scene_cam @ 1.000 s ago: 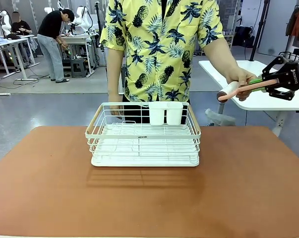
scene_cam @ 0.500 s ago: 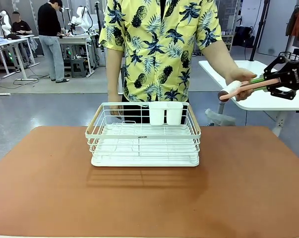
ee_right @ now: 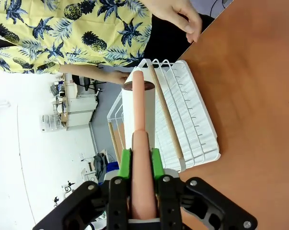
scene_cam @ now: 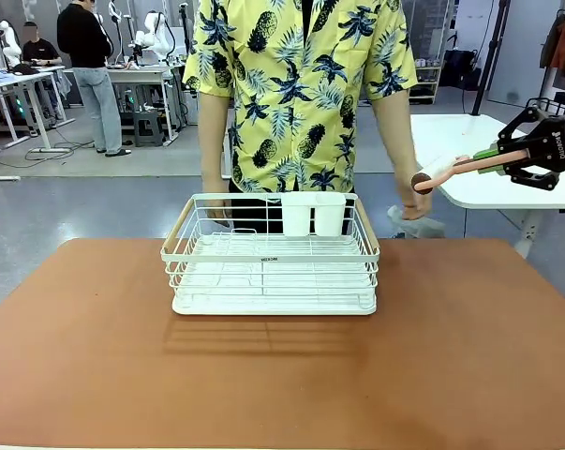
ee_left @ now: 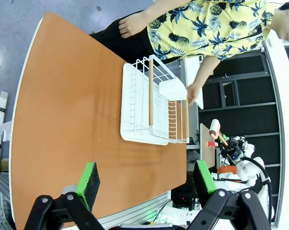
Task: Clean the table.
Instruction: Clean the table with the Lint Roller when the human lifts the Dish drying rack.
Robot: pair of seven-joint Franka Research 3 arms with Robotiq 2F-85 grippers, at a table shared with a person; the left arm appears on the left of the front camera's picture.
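Table (scene_cam: 451,356) carries a white wire rack (scene_cam: 271,267). Right gripper (scene_cam: 493,157) pinches the pink handle of a lint roller (scene_cam: 455,167), held aloft; left gripper (ee_left: 146,181) stands spread, empty.

The wide table (scene_cam: 469,356) has a smooth, matte reddish-brown top with rounded corners.

A glossy grey floor (scene_cam: 95,202) lies under even light; a white-topped, metal-legged surface (scene_cam: 446,136) stands at right.
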